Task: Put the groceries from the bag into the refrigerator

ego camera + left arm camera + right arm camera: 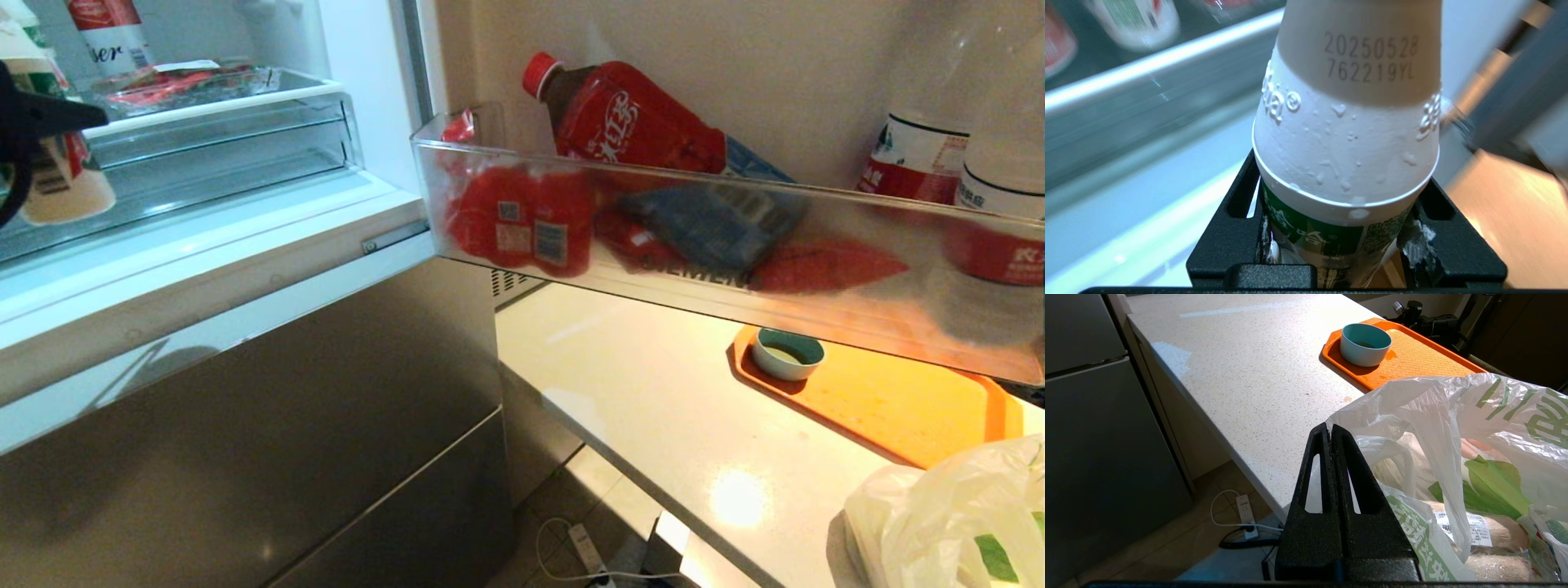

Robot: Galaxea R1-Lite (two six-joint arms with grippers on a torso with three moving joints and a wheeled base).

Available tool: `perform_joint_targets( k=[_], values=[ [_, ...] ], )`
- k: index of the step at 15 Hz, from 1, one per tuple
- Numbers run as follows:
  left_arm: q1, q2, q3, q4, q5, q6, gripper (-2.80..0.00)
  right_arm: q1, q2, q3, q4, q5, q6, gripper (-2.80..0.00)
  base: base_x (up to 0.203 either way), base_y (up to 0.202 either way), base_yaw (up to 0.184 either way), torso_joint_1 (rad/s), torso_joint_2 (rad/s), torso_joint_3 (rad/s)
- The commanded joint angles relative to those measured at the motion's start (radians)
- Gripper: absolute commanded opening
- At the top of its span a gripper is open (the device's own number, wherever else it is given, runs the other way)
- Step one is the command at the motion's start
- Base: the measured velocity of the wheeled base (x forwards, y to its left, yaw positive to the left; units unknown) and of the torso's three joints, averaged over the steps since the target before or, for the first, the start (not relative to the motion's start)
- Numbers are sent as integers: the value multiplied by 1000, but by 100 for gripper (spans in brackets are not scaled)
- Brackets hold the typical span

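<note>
**Nearly shelved: white bottle held at the fridge's left edge**

Far left in the head view: left gripper (16,155) half open around the white bottle (61,175), clamped on the green-labelled part, base end pointing down. From the left wrist, fingers (1229,228) pressed on either side of the bottle (1347,134), droplets beaded on its white plastic. Held at the front of the open refrigerator (245,212), beside a clear shelf (220,122) already carrying a flat tray of red food and another bottle behind.

Middle: door bin (718,237) swung out over the counter (637,392), packed with red bottles and a dark pack. Below it, an orange tray (898,408) with a small teal bowl (788,353).

Far right: bag (963,523) on the counter's near corner, more groceries (1486,539) inside, among them pale lumps and a green pack. Right gripper (1333,473) parked just beside the bag, fingers pressed together, holding nothing.

Risks, judged from here: wet plastic likely to slide in the grip if tilted or bumped against the shelf lip. Crowded shelf, so a careless push could topple the bottle behind or shove the red tray. Released at a lean, likely to roll out toward the floor.
</note>
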Motion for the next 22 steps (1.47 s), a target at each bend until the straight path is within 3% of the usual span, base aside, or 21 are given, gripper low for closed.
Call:
perform_joint_targets(
  k=[1,6,14,22],
  values=[
    [-1,115,-45,-58,46,-2,-280,0,0,0,0,1,-1,-280,0,0,0,0,0,0],
    [6,195,-153,-90,112,12,-280,1,0,0,0,1,-1,-280,0,0,0,0,0,0],
    [85,241,-244,-92,109,54,-280,1,0,0,0,1,-1,-280,0,0,0,0,0,0],
    [94,285,-282,-100,115,49,-280,0,0,0,0,1,-1,-280,0,0,0,0,0,0]
  ],
)
